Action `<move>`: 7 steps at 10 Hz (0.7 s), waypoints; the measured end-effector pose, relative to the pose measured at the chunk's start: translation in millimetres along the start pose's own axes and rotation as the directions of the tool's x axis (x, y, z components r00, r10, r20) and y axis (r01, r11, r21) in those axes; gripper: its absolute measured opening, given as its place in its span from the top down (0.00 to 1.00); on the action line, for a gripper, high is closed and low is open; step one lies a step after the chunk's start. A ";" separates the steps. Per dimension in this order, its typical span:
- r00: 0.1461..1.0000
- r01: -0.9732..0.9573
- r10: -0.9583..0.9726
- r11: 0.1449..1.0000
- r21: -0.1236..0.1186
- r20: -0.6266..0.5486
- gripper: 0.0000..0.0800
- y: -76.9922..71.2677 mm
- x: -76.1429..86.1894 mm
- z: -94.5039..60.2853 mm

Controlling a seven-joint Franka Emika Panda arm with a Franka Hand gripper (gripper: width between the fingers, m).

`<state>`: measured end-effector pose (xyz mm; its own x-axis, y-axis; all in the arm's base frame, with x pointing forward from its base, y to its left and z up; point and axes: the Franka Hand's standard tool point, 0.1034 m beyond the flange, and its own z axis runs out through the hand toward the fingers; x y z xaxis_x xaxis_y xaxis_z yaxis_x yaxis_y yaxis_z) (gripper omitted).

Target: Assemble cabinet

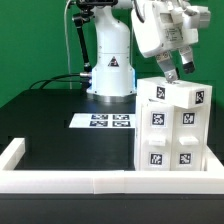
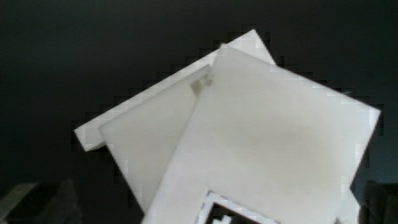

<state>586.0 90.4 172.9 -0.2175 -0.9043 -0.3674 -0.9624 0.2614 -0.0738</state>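
The cabinet [image 1: 175, 125] is a white boxy body with several black-and-white tags on its faces. It stands at the exterior view's right, just behind the front border. My gripper [image 1: 176, 66] hangs just above its top rear edge, tilted, with the jaws spread and nothing between them. In the wrist view the cabinet [image 2: 249, 120] fills the frame as a big white angled body with one tag partly showing at the edge. Dark fingers [image 2: 32, 202] show blurred at the lower corners, one on either side of the body. My gripper [image 2: 205, 208] is open.
The marker board [image 1: 108, 121] lies flat on the black table in front of the robot base [image 1: 110, 70]. A low white border frame [image 1: 60, 180] runs along the front and the exterior view's left. Cables trail behind the base.
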 end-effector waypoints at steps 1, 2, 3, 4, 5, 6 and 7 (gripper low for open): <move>0.988 0.152 -0.152 0.988 -0.021 0.013 0.00 -2.1 -0.1 -1.1; 0.957 0.291 -0.290 0.956 -0.035 0.029 0.00 -2.7 -0.6 -2.0; 0.907 0.420 -0.417 0.906 -0.050 0.053 0.00 -3.9 -1.8 -2.6; 0.871 0.490 -0.487 0.871 -0.046 0.059 0.00 -6.1 -2.0 -2.0; 0.833 0.553 -0.550 0.832 -0.042 0.062 0.00 -5.5 -1.6 -1.6; 0.815 0.579 -0.576 0.814 -0.041 0.064 0.00 -5.4 -1.5 -1.4; 0.743 0.669 -0.666 0.743 -0.032 0.067 0.00 -5.9 -1.9 -2.2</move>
<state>591.8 89.8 176.0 0.4905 -0.8231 -0.2861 -0.8654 -0.4215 -0.2710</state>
